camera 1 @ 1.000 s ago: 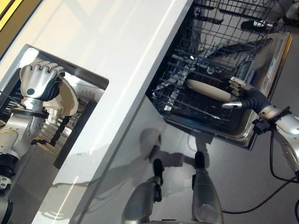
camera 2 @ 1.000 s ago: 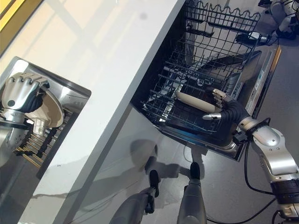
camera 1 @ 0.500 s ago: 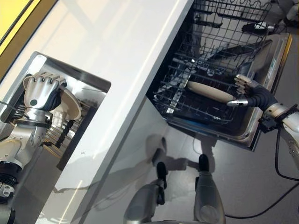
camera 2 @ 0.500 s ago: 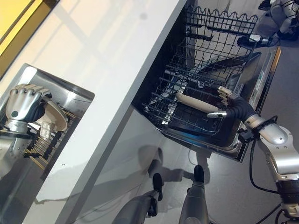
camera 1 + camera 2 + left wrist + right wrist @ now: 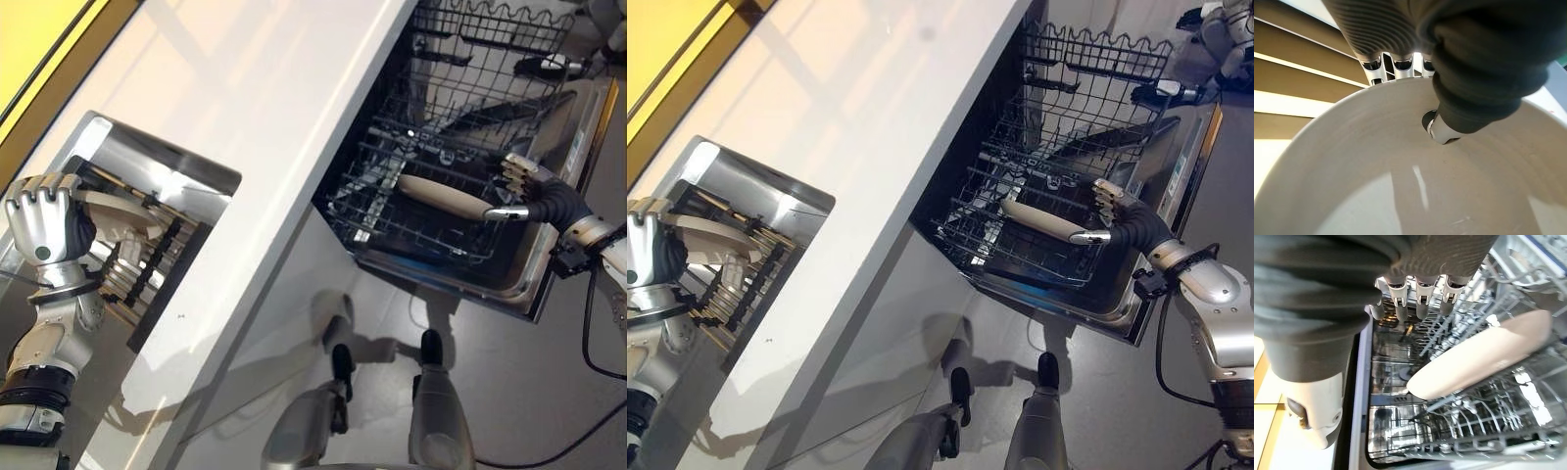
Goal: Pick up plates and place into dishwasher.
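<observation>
My left hand [image 5: 41,213] is over the steel sink [image 5: 186,166] at the left, shut on a white plate [image 5: 118,208] that I see nearly edge-on. In the left wrist view the thumb [image 5: 1474,73] presses the plate's face [image 5: 1376,196] and the fingers curl behind its rim. A cream plate [image 5: 441,196] stands on edge in the dishwasher's lower rack [image 5: 411,127]. My right hand [image 5: 549,201] is open just beyond that plate's near end, its fingers [image 5: 1420,298] relaxed and apart from the plate [image 5: 1484,362].
A dish rack with dark tines [image 5: 147,279] fills the sink and holds more white crockery. The white counter [image 5: 274,117] separates the sink from the dishwasher. The open dishwasher door [image 5: 578,117] lies under my right arm.
My left hand has drawn the white plate leftward over the sink rack and tilted it flatter. The right hand has stayed by the cream plate. The camera has shifted.
</observation>
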`<state>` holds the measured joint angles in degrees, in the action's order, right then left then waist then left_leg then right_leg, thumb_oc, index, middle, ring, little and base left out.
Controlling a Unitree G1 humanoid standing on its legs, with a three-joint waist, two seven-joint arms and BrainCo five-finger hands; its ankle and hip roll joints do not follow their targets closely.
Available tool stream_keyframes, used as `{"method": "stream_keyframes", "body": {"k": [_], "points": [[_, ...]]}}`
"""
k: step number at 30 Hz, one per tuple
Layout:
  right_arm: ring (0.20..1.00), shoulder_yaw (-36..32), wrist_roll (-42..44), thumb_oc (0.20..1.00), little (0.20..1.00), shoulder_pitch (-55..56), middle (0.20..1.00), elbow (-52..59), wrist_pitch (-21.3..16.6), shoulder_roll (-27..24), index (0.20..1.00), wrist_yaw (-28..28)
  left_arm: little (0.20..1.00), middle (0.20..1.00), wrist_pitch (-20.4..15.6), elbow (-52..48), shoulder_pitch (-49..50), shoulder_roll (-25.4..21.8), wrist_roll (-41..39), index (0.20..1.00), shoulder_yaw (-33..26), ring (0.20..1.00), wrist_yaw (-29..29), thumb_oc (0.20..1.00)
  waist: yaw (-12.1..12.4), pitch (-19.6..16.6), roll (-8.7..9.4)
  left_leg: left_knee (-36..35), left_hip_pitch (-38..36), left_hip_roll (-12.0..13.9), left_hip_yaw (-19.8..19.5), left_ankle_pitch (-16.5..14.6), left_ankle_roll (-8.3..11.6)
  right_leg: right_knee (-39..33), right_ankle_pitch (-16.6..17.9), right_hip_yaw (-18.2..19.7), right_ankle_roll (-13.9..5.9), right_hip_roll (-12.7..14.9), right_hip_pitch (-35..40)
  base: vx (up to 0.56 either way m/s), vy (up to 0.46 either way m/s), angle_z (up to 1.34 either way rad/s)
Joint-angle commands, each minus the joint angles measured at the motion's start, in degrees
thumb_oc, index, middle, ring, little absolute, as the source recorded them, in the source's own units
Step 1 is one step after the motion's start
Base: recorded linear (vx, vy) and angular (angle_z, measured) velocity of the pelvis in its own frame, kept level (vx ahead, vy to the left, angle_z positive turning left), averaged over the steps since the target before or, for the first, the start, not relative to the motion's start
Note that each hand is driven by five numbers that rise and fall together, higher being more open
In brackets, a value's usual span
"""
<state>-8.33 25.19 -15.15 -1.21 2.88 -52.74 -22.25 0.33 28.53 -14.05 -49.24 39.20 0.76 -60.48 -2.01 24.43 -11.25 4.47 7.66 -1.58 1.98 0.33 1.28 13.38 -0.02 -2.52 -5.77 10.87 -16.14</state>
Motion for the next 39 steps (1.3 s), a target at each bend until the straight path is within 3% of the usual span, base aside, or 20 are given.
{"method": "stream_keyframes", "body": {"k": [1,7,13,21,25,30,33,39], "points": [[1.0,-0.9,0.8,1.0,1.0,2.2,1.0,3.8,-2.0,1.9,1.0,0.5,0.2,0.2,5.2,1.5,0.1,-3.6,-2.8,0.2,-6.3,0.2,-8.2,0.2,0.8,-6.7,6.07,0.2,1.3,-1.5,-2.3,0.1,0.59,-2.2,0.1,-1.0,-1.14,3.4,2.3,0.0,0.0,0.0],[1.0,-0.7,0.8,1.0,1.0,2.7,1.0,4.4,-2.6,2.7,1.0,1.3,0.2,0.2,8.3,0.5,-0.7,-2.1,-7.1,0.2,-9.0,0.2,-13.7,0.2,0.7,-6.7,6.66,-0.6,1.4,-1.0,-2.5,0.2,0.75,-2.2,0.0,-0.7,-1.1,3.0,1.7,-0.01,-0.007,-0.02],[1.0,0.0,0.6,1.0,1.0,2.4,1.0,5.4,-2.8,4.0,1.0,2.4,0.2,0.2,9.1,-0.6,-4.1,-0.6,-10.6,0.2,-9.5,0.2,-17.9,0.2,0.3,-6.2,7.36,-0.7,2.5,-0.7,-2.6,0.4,0.72,-1.7,0.0,-0.3,-0.95,2.4,0.2,-0.02,-0.014,-0.03],[1.0,-0.1,0.1,1.0,1.0,2.7,1.0,5.7,-3.6,5.6,1.0,3.0,0.2,0.2,6.9,-1.0,-6.2,0.3,-17.2,0.2,-11.6,0.2,-20.1,0.2,0.2,-5.9,8.26,-1.0,2.8,-0.4,-2.5,0.5,0.74,-1.9,0.1,-0.4,-0.93,2.1,0.0,-0.01,-0.021,-0.01],[1.0,0.0,0.0,1.0,1.0,3.3,1.0,6.1,-4.7,7.1,1.0,3.2,0.2,0.2,0.1,-0.6,-6.5,1.8,-23.2,0.2,-14.2,0.2,-20.8,0.2,0.5,-6.0,8.94,-1.2,2.4,-0.3,-2.7,0.3,0.69,-2.2,0.0,-0.7,-0.85,1.8,0.7,-0.01,-0.066,-0.01],[1.0,-0.3,0.3,1.0,1.0,4.0,1.0,7.7,-7.3,8.9,1.0,2.1,0.2,0.2,-8.1,-3.8,-6.8,3.6,-23.9,0.2,-16.3,0.2,-18.6,0.2,0.9,-6.9,9.71,-1.6,1.1,0.1,-3.0,-0.1,0.65,-3.2,-0.3,-1.3,-0.71,1.5,2.6,0.0,-0.1,0.01],[1.0,-0.6,0.1,1.0,1.0,4.8,1.0,9.9,-8.5,10.2,1.0,1.1,0.2,0.2,-11.1,-7.2,-6.0,4.6,-24.7,0.2,-17.4,0.2,-15.8,0.2,1.3,-7.8,10.16,-2.1,0.0,0.5,-3.2,-0.3,0.69,-4.3,-0.5,-1.9,-0.5,1.0,4.5,-0.01,-0.129,0.03],[1.0,-0.6,1.2,1.0,1.0,4.6,1.0,14.6,-10.4,12.3,1.0,-0.5,0.2,0.2,-13.8,-12.9,-5.2,6.2,-25.6,0.2,-17.9,0.2,-11.6,0.2,2.0,-10.1,10.92,-3.6,-2.8,1.4,-3.9,-0.6,0.85,-6.6,-0.7,-2.7,-0.16,-0.3,8.4,0.0,-0.163,0.05]]}}
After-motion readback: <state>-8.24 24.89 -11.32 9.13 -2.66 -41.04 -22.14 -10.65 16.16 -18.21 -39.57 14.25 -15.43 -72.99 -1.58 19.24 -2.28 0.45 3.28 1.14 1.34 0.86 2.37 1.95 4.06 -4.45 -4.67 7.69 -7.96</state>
